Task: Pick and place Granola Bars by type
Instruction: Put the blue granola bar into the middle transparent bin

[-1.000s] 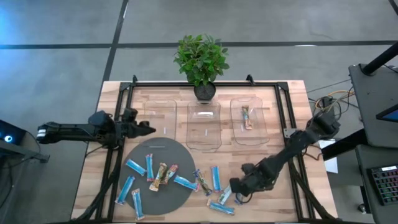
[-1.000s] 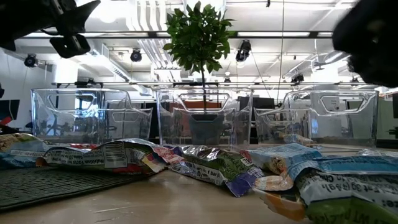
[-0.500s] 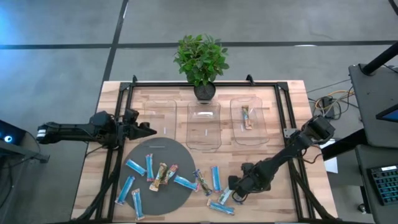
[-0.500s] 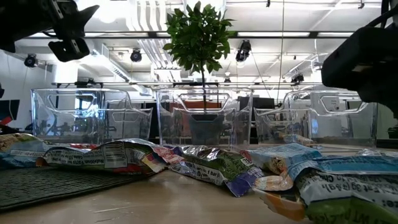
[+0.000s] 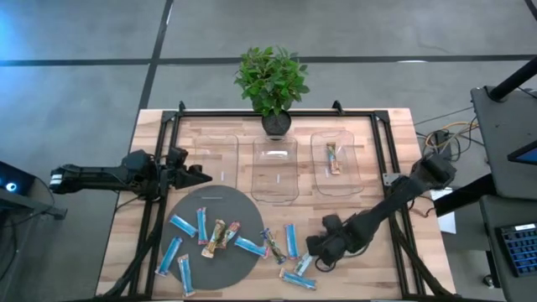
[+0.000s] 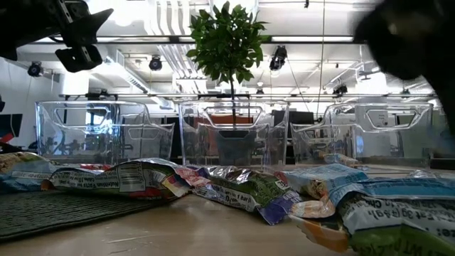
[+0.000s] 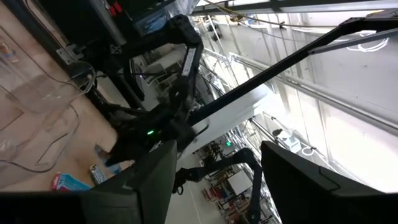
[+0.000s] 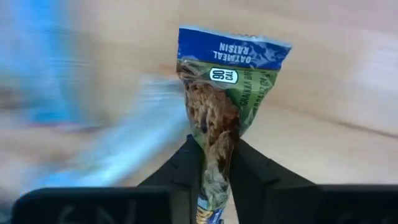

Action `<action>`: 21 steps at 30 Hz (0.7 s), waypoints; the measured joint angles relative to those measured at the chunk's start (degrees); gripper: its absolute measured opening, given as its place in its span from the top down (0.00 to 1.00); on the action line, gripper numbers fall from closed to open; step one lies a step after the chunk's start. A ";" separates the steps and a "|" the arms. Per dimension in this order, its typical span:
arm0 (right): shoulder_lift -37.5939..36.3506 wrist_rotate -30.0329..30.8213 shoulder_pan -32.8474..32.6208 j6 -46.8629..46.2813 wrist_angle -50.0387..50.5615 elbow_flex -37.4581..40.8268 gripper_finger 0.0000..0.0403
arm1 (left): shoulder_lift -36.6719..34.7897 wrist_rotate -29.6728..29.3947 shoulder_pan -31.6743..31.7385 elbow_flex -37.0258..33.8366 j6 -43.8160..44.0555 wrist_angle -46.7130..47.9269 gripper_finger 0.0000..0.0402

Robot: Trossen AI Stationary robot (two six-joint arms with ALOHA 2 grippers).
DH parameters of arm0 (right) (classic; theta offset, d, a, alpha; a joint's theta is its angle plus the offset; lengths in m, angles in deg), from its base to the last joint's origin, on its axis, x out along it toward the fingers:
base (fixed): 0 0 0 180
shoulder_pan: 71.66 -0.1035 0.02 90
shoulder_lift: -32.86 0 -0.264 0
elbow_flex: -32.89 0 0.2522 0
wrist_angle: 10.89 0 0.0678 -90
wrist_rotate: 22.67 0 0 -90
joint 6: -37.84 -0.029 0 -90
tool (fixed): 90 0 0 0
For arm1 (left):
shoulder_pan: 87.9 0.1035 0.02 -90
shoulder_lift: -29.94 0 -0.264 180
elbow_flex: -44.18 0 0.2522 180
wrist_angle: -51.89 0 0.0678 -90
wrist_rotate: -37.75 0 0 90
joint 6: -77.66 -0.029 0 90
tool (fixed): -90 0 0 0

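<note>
Several granola bars lie on the dark round mat (image 5: 210, 220) and on the wood to its right, most of them blue, like the bar (image 5: 291, 239) beside the mat. My right gripper (image 5: 314, 254) is low over the bars at the near right, shut on a blue-and-green granola bar (image 8: 217, 99). Another bar (image 5: 333, 158) lies in the right-hand clear tray (image 5: 351, 172). My left gripper (image 5: 201, 174) hangs open above the table's left side, with nothing between its fingers (image 7: 155, 180). My right gripper pinches the blue-and-green bar between its two fingers at one end of the wrapper (image 8: 214, 155). The fingers lie along the bar, which sticks out ahead of them, blue end (image 8: 233, 50) foremost. Whether that end rests on the table I cannot tell.
Three clear trays stand in a row at the far side, with the left one (image 5: 220, 159) and the middle one (image 5: 275, 172) holding no bar. A potted plant (image 5: 271, 80) stands behind the middle tray. Black frame rails (image 5: 382, 151) run along the table's sides.
My right gripper has shut on the blue-and-green bar and crept toward the table's left. In the low view that arm has shifted slightly left.
</note>
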 joint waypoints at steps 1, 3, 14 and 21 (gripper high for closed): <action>-2.06 2.88 0.30 1.28 0.27 -0.69 0.88 | 0.00 0.00 0.00 0.00 -0.01 0.00 0.46; -5.44 8.75 1.73 5.10 1.03 -2.02 0.88 | 0.00 -0.02 0.00 0.00 -0.01 0.00 0.46; -6.69 10.73 30.41 45.55 -2.48 -13.71 0.87 | 0.00 -2.60 0.00 0.00 0.37 0.00 0.46; 5.44 -0.73 41.14 59.77 2.57 -22.72 0.76 | 0.00 -2.62 0.00 0.00 1.73 -0.02 0.46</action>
